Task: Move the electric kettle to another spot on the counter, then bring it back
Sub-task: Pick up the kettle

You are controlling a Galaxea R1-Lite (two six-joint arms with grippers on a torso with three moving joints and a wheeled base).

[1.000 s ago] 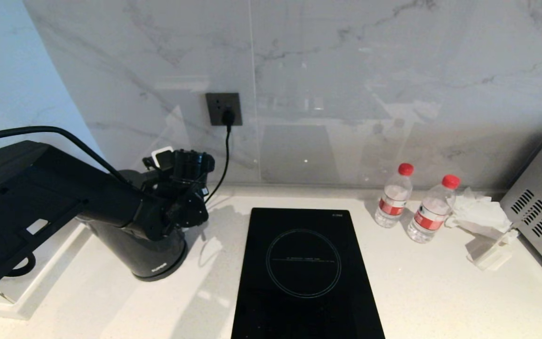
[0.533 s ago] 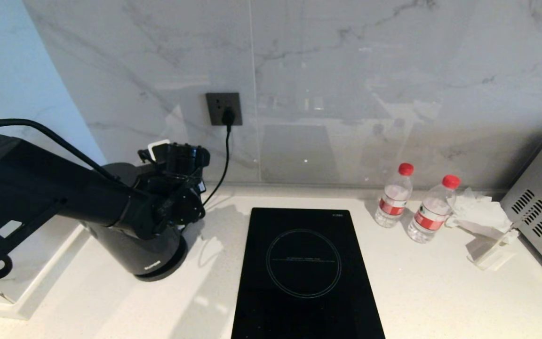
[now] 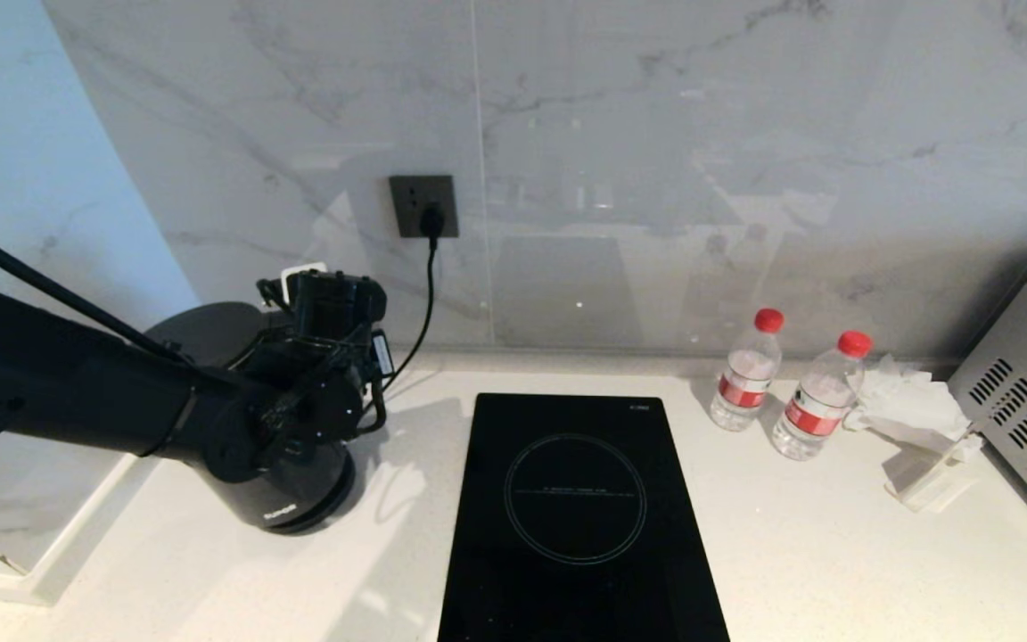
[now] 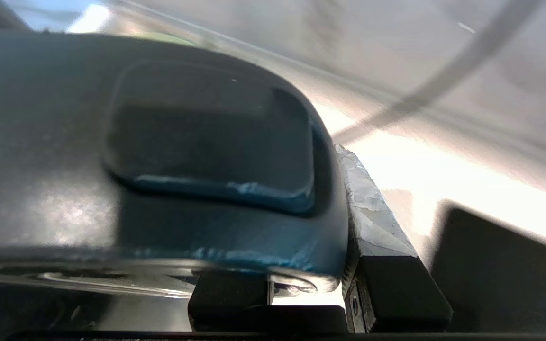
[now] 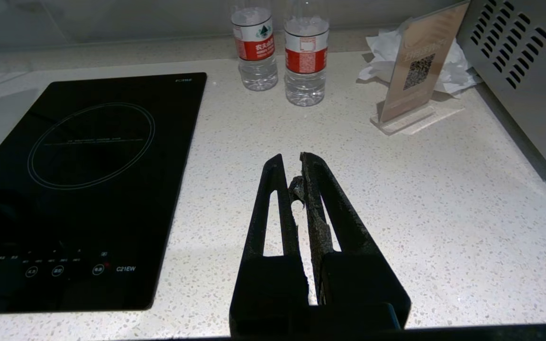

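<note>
Head view: left gripper (image 3: pixel 322 357) sits at the top of the electric kettle (image 3: pixel 286 486), on the handle side; jaws hidden behind the wrist here. Kettle is on the counter (image 3: pixel 834 553), back-left corner, left of the hob (image 3: pixel 580 517), under the wall socket (image 3: pixel 424 206) w/ a cord plugged in. Can't tell if it's lifted off the surface.

Left wrist view: handle (image 4: pixel 159 156) fills the shot, a padded finger (image 4: pixel 372 222) pressed flush against its side, so jaws pinch the handle. Prob chosen because it's the only narrow part to clamp.

Right wrist view: right gripper (image 5: pixel 296 170) hangs idle above bare counter, jaws pressed together on nothing, clear of the bottles (image 5: pixel 282 52) and the sign stand (image 5: pixel 413 76).
</note>
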